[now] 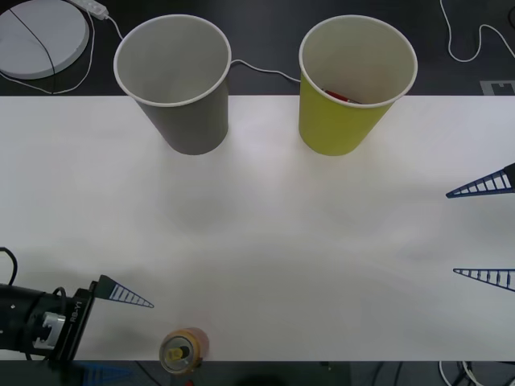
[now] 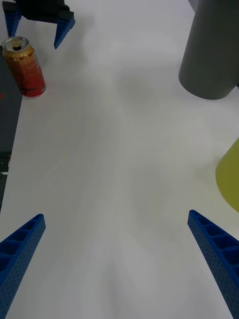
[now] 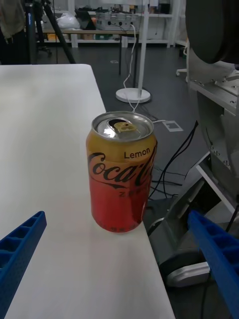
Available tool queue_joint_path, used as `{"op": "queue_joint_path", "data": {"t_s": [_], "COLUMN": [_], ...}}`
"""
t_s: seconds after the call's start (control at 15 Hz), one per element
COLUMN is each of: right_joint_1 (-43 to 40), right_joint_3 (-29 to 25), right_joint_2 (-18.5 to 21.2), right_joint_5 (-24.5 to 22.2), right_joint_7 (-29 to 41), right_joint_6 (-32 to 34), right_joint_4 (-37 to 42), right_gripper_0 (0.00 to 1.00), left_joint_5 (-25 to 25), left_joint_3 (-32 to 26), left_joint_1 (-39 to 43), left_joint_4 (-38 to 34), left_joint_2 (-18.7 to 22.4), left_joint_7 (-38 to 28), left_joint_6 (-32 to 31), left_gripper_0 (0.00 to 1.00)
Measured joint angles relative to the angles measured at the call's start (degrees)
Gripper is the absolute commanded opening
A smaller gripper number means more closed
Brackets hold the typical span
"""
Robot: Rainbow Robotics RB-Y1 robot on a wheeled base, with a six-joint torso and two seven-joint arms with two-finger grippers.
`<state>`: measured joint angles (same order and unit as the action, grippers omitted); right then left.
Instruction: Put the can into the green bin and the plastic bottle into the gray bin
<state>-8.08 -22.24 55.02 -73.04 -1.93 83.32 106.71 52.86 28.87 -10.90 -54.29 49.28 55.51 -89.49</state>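
While the can (image 1: 184, 351) stands upright at the table's (image 1: 257, 241) near edge, the left hand (image 1: 113, 330) moves toward it with fingers apart, the right hand (image 1: 483, 233) hovers open at the table's right side, and the gray bin (image 1: 174, 84) and green bin (image 1: 354, 84) stand at the far edge.

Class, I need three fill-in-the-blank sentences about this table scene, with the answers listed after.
1. The can stands upright at the table's near ____.
2. The left pincer, nearest the can, is ____.
3. The bin on the robot's right is the ____ one.

Answers: edge; open; green
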Motion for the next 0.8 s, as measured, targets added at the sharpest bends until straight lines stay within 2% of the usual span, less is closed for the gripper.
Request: {"op": "queue_joint_path", "data": {"t_s": [0.8], "right_joint_1": [0.0], "right_joint_3": [0.0], "right_joint_2": [0.0], "right_joint_5": [0.0], "right_joint_7": [0.0], "right_joint_6": [0.0], "right_joint_4": [0.0], "right_gripper_0": [1.0], "left_joint_5": [-0.7], "left_joint_3": [0.6], "left_joint_1": [0.8], "left_joint_4": [2.0], "left_joint_2": [-9.1], "left_joint_7": [2.5], "left_joint_6": [3.8], "left_gripper_0": [1.0]}}
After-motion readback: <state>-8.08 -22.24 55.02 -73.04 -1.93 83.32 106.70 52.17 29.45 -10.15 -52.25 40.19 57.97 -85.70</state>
